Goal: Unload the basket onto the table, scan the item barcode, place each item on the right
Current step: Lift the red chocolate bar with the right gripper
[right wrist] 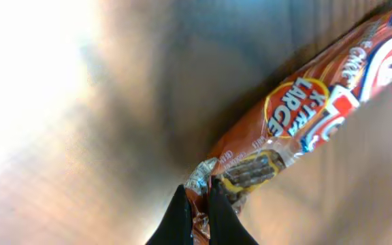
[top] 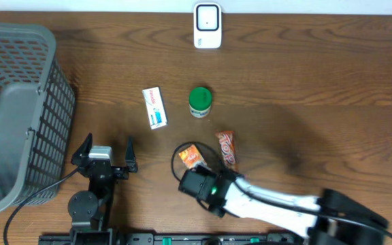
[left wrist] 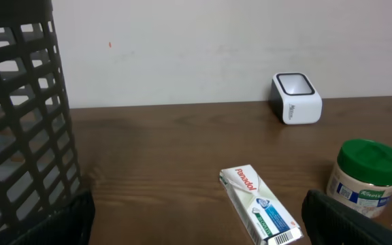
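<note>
A white barcode scanner (top: 207, 26) stands at the table's far edge and also shows in the left wrist view as the scanner (left wrist: 297, 99). My right gripper (right wrist: 196, 192) is shut on the crimped end of an orange-red snack bar wrapper (right wrist: 298, 129) marked "X-TRA LARGE". Seen from overhead, the right gripper (top: 194, 171) sits at the near end of a red-orange bar. My left gripper (top: 106, 150) stands open near the front left, holding nothing, and its fingers (left wrist: 346, 221) frame the lower corners of the left wrist view.
A white Panadol box (top: 154, 107) lies beside a green-lidded jar (top: 200, 102) mid-table. An orange packet lies left of the held red-orange bar. A grey mesh basket (top: 43, 88) fills the left side, close to the left arm.
</note>
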Tool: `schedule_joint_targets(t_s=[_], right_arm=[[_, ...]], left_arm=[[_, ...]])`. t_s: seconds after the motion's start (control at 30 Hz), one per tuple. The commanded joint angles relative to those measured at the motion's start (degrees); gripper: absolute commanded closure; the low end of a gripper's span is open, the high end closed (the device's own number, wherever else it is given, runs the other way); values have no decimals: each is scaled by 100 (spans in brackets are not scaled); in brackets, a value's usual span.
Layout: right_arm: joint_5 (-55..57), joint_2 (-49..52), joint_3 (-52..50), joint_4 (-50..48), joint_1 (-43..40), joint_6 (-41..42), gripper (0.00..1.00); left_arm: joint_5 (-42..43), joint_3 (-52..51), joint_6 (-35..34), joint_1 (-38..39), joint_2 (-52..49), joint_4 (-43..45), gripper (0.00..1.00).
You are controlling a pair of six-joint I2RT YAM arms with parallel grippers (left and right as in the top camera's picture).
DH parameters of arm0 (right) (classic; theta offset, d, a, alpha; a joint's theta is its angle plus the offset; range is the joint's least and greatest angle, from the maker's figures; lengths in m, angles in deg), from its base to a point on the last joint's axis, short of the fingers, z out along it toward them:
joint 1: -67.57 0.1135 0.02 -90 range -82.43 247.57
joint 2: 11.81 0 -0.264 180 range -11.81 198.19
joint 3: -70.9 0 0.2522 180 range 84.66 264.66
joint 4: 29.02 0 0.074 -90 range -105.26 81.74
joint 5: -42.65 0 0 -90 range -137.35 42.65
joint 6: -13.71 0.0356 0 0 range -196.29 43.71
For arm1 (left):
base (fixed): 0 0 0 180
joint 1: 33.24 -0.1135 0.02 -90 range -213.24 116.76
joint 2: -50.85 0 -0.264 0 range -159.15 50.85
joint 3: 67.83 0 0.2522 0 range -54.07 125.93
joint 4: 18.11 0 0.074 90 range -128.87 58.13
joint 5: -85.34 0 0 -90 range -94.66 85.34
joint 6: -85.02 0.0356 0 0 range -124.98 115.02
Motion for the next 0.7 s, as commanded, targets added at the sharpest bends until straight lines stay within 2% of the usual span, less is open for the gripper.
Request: schedule_joint_targets(t_s=[0.0,0.13,0.27,0.47,0.67], right_arm=[[-1565,-820,678,535,-251,341,99],[-3193,-1578,1266,981,-798,319,99],[-4824,-1895,1340,1023,-1652,321,99],[-5654,-1631,1335,1182,-2848,116,99],[-5886,-946,1335,1191,-3554,-490,99]], left_arm=[[-50,-4,-28,7,33,20,4],[-50,-4,-28,7,35,20,4],[-50,-4,-28,7,33,20,4],[-50,-4,-28,7,35,20,4],[-50,-4,-28,7,33,20,4]])
